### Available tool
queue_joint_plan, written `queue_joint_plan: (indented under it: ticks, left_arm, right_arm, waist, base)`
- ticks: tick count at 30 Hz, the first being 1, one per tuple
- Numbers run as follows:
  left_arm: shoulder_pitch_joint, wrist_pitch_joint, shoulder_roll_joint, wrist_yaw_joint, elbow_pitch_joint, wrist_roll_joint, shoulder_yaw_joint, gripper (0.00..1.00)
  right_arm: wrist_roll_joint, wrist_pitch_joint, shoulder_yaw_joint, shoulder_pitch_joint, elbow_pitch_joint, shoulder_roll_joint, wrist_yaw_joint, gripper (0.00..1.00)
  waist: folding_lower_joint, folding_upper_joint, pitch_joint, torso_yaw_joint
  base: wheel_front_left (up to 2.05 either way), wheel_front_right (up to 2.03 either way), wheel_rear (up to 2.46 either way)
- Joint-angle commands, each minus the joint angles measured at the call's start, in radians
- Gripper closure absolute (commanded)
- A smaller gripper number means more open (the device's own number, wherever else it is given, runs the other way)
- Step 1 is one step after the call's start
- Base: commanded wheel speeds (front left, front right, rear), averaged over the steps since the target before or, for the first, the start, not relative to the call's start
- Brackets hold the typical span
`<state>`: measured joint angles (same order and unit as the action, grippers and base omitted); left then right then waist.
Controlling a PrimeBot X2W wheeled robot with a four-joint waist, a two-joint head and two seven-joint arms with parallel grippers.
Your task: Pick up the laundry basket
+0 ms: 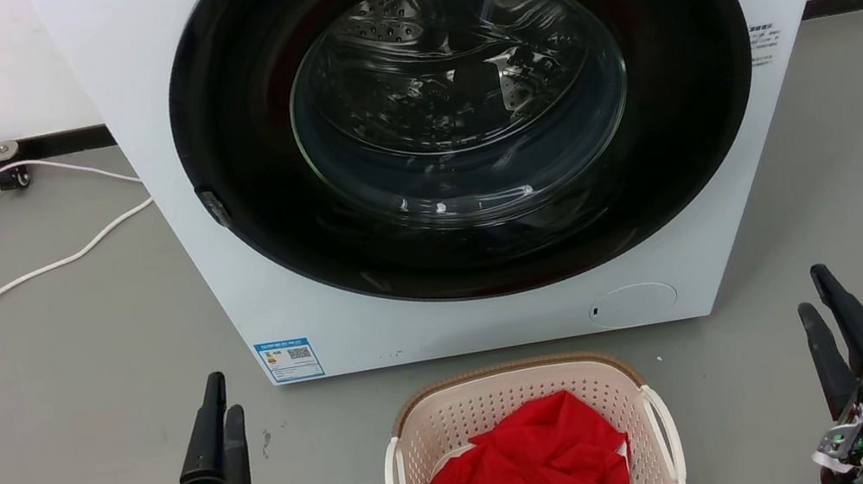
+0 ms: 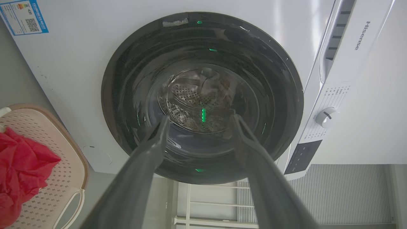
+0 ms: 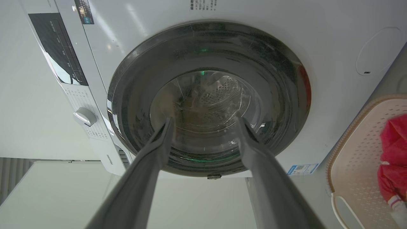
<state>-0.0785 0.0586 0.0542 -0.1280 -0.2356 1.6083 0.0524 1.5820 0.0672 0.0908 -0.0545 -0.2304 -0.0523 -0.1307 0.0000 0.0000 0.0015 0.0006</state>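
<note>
The laundry basket (image 1: 461,421) sits on the grey floor (image 1: 69,381), just in front of the white washer (image 1: 133,81) and below its round dark door (image 1: 487,259). It stands upright. A red garment (image 1: 555,458) with some white trim is heaped inside, and the near part of the basket is cut off by the bottom edge of the head view. Its two white handles (image 1: 393,476) face outward, one toward each arm.

The left gripper (image 1: 224,395) hangs off to the basket's left and the right gripper (image 1: 811,291) off to its right, so the basket lies between them, well apart from both. Both point their dark fingers toward the washer rather than at the basket. Neither touches the rim or a handle.

In each wrist view the two fingers stand clearly spread, with a wide gap between the tips and the washer door showing through it. Both grippers are parted and hold nothing. From the left wrist the basket shows at the lower left edge, cream wall and brown rim with red cloth in it; from the right wrist it shows at the right edge, likewise off to the side of the fingers and not between them.

A white cable (image 1: 9,282) trails across the floor to the left of the washer, and a small blue label (image 1: 289,359) is stuck on the machine's lower front corner.
</note>
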Motion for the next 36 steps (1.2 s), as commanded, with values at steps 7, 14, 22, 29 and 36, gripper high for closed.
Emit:
queue_joint_plan:
  ticks: [7,14,22,29,36]
  left_arm:
    - [-0.003,-0.039,0.004,-0.002,0.052,-0.143,-0.028,0.00]
    - [0.004,-0.068,0.003,-0.002,0.070,-0.309,-0.051,0.00]
    - [0.006,-0.099,0.003,-0.002,0.087,-0.497,-0.070,0.00]
    - [0.004,-0.120,0.010,-0.002,0.089,-0.624,-0.078,0.00]
    - [0.001,-0.144,0.019,0.007,0.076,-0.765,-0.090,0.00]
  right_arm:
    - [-0.114,-0.042,-0.010,0.012,0.049,-0.007,0.000,0.00]
    - [-0.261,-0.071,-0.005,0.025,0.073,-0.005,0.000,0.00]
    - [-0.458,-0.089,0.002,0.035,0.099,-0.003,0.000,0.00]
    - [-0.631,-0.094,0.002,0.045,0.127,-0.001,0.000,0.00]
    - [-0.806,-0.089,0.005,0.061,0.167,0.000,0.000,0.00]
  waist:
    - [0.0000,0.0000,-0.004,0.002]
    - [0.0000,0.0000,-0.006,0.001]
    - [0.0000,0.0000,-0.007,0.000]
    - [0.0000,0.0000,-0.007,-0.001]
    - [0.0000,0.0000,-0.007,-0.003]
  base:
    - [0.00,0.00,0.00]
    - [0.00,0.00,0.00]
    - [0.00,0.00,0.00]
    - [0.00,0.00,0.00]
    - [0.00,0.00,0.00]
